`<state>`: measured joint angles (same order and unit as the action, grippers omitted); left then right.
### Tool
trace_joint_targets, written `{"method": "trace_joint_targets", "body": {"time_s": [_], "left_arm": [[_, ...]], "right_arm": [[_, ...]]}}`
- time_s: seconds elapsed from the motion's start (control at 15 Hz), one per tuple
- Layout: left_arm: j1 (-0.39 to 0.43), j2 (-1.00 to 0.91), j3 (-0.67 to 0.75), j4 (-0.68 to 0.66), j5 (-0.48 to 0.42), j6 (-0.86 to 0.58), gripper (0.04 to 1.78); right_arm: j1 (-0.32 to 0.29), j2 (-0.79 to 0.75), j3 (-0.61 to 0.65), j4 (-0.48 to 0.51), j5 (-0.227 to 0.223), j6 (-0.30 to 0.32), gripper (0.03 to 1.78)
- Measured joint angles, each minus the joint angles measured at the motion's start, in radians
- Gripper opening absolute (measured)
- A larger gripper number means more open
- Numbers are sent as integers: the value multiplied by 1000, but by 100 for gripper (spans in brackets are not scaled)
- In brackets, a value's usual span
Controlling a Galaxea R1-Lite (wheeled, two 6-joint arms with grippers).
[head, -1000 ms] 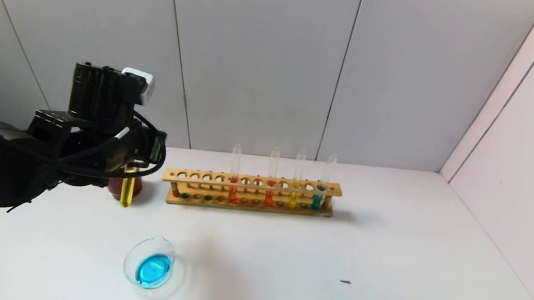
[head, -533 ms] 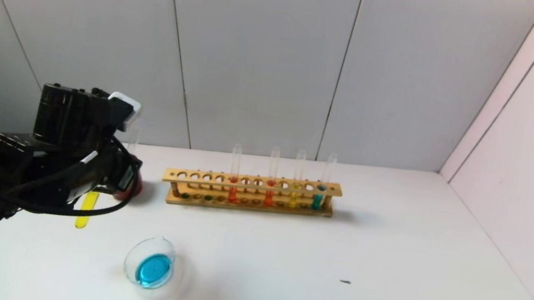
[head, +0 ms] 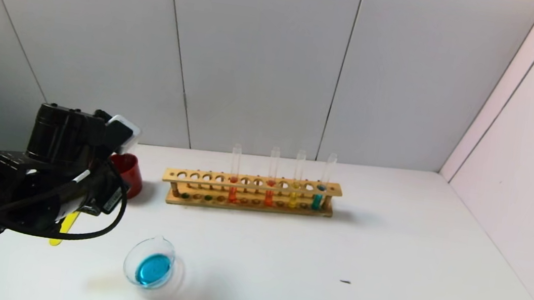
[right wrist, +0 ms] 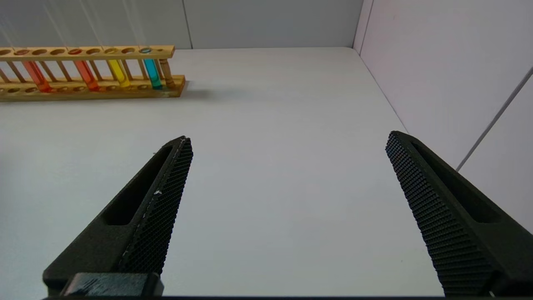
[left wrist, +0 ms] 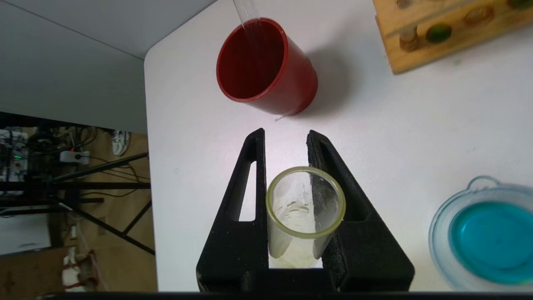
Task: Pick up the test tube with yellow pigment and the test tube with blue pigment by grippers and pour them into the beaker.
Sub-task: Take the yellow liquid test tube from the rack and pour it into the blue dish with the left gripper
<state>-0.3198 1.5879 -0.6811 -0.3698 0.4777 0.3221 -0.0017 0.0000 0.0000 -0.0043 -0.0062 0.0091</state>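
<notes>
Now my left gripper (left wrist: 306,216) clamps yellow tube (head: 62,229), tilted; beaker (head: 150,268) lies just right, lower.

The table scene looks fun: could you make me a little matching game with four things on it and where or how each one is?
Things:
1. beaker
2. red cup
3. test tube with yellow pigment
4. right hand

States:
A. clamped in the left hand
B. open, gripping nothing
C. holds blue liquid
D. stands left of the wooden rack

Pairs: 1-C, 2-D, 3-A, 4-B
</notes>
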Motion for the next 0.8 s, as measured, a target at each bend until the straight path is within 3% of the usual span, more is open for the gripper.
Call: {"method": "trace_joint_targets", "body": {"time_s": [0.8], "left_arm": [[-4,35,36,40,0,113,37]], "right_arm": [[0,0,0,0,0,0,170]]}}
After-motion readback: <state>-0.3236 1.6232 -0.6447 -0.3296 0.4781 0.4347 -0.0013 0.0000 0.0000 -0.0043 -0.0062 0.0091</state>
